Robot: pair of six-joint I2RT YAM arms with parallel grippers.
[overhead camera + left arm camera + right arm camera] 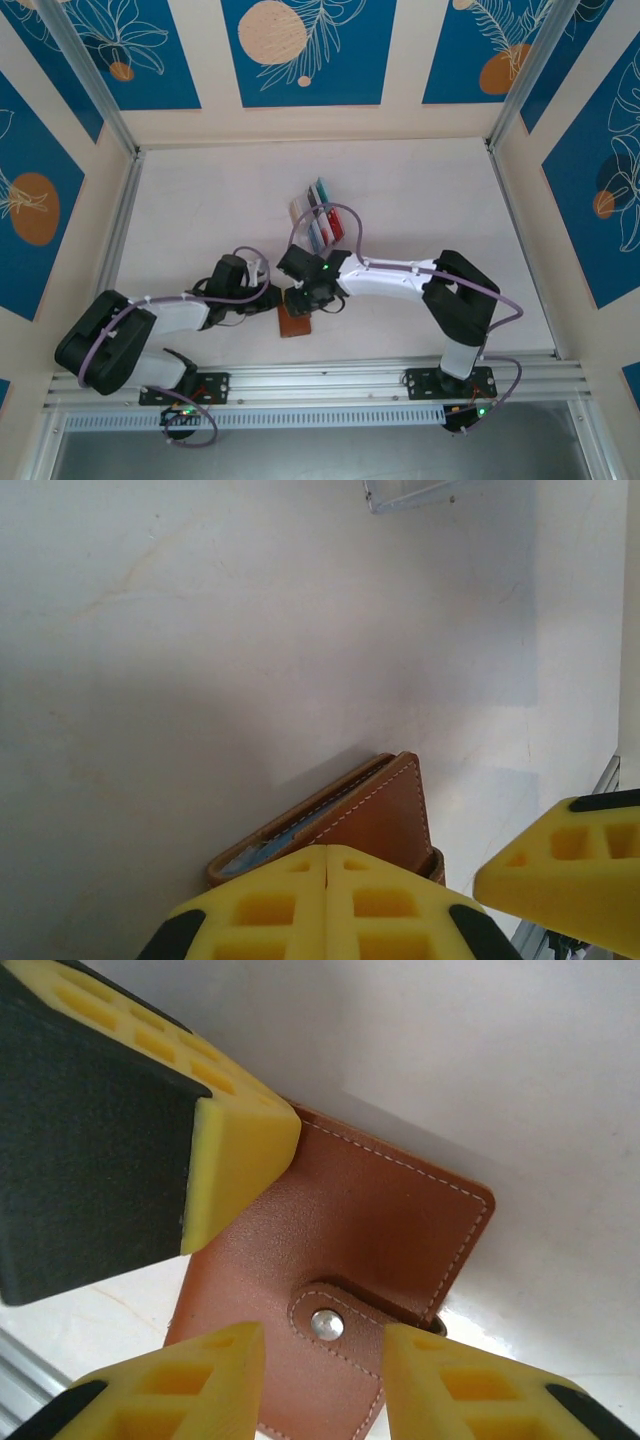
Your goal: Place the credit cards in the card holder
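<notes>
The brown leather card holder lies folded shut near the table's front edge, its snap tab fastened. A blue card edge shows inside its fold. My left gripper is shut, fingers pinching the edge of the card holder between them. From the right wrist view one left fingertip sits on the holder's corner. My right gripper stands open just above the card holder, one finger on each side of the snap tab. More credit cards stand upright behind both grippers.
The cards stand in a clear slotted rack, whose corner shows at the top of the left wrist view. Aluminium rails run along the near edge, close to the holder. Patterned walls enclose the white table.
</notes>
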